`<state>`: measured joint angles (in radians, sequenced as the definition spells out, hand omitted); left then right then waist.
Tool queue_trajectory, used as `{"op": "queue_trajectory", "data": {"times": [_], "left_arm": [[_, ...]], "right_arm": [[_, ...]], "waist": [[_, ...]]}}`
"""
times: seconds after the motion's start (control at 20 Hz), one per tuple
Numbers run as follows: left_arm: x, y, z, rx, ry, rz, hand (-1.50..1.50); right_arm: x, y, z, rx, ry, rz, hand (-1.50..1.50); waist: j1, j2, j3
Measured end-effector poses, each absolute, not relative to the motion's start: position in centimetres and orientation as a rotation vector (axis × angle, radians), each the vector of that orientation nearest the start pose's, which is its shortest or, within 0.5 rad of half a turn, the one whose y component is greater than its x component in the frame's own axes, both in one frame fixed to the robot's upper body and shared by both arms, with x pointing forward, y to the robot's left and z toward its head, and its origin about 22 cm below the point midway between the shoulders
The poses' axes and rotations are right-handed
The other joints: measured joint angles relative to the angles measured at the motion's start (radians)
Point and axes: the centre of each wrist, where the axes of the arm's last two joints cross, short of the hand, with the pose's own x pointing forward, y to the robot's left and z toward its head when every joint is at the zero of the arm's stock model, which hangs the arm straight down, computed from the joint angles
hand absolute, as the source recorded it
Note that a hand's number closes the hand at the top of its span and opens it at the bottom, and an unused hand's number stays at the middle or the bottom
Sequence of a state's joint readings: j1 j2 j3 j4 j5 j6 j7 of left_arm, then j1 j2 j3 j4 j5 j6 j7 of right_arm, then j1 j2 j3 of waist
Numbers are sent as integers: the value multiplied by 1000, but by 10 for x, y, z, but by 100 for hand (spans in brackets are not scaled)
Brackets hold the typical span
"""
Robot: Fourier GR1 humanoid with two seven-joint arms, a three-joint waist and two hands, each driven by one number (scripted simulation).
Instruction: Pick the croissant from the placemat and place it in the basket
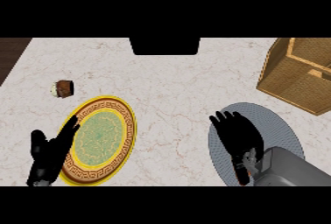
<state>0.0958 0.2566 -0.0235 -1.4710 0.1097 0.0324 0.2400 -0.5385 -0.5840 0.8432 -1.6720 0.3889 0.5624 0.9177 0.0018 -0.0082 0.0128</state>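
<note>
Grey and round, the placemat (284,131) lies under the right robot hand (236,138), whose fingers spread fairly straight and flat over its left part, holding nothing that can be seen. Whether the croissant lies beneath that palm cannot be told; it shows nowhere else. Up and to the right of this robot hand, well apart, stands the wicker basket (291,78) on the marble table (174,92). The left robot hand (48,151) rests open with its fingertips over the edge of a gold-rimmed plate (107,131). Beyond its fingers lies a small brown cupcake (63,88).
</note>
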Motion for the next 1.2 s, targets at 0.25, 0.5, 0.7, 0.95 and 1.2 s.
{"op": "queue_trajectory", "data": {"times": [0.25,0.5,0.7,0.95,1.2], "left_arm": [[214,295,-26,165,-1136,-50,0],[212,294,-29,170,-1141,-48,0],[212,294,-29,168,-1142,-47,0],[210,297,-30,163,-1147,-48,0],[210,295,-28,162,-1139,-44,0]], "right_arm": [[264,-149,73,-795,-647,1725,-150],[262,-155,56,-803,-579,1737,-150],[263,-162,51,-809,-550,1733,-150],[258,-166,42,-813,-546,1733,-150],[254,-171,33,-818,-549,1725,-150]], "waist": [[1,1,-1],[-1,0,0],[-1,-1,0],[-3,-1,0],[-1,0,-1]]}}
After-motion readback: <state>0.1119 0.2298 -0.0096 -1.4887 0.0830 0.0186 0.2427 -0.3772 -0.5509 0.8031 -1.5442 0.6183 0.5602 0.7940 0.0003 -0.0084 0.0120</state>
